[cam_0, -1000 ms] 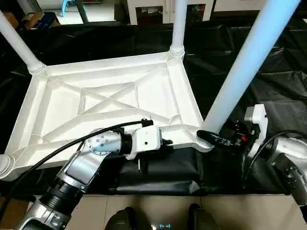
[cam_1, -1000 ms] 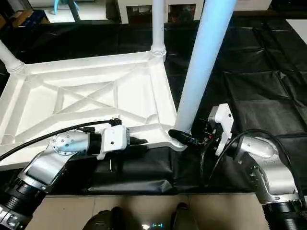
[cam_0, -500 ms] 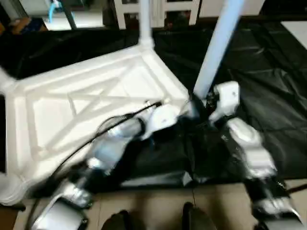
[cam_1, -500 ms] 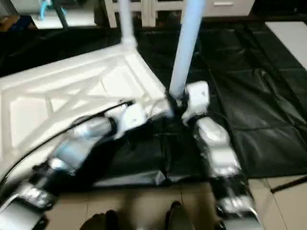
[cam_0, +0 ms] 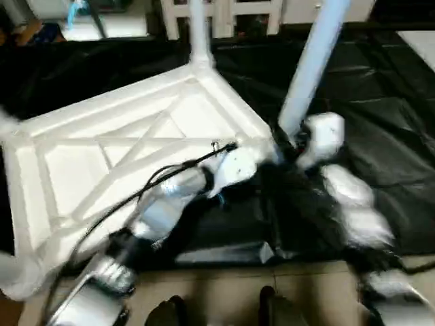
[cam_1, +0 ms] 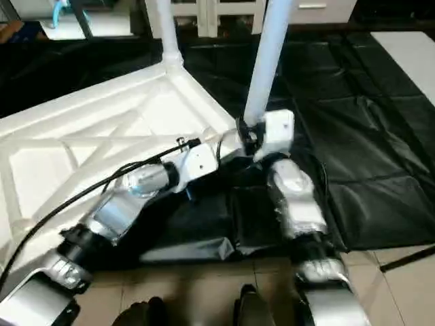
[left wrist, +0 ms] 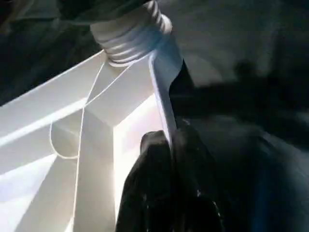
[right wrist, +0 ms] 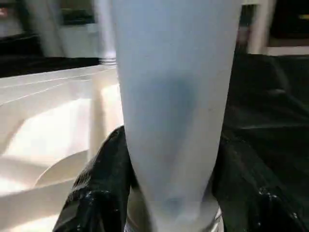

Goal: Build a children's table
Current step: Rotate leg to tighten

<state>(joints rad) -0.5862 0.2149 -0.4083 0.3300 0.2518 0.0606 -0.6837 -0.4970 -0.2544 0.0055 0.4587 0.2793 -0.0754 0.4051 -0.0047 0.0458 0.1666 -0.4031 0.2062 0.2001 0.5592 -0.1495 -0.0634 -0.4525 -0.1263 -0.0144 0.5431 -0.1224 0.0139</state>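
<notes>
Black plastic sheeting (cam_1: 353, 102) covers the floor from nine o'clock round to three. Beige floor tiles (cam_1: 204, 285) run along six o'clock. White square-framed shelving (cam_0: 231, 10) stands at twelve o'clock, a cardboard box (cam_0: 37, 30) at eleven.

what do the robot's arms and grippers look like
Both forearms are silver metal with darker black joints. The left arm ends in a white boxy wrist block with a black cable looping along it. The right arm carries a similar white block. Gripper fingers are glossy black.
</notes>
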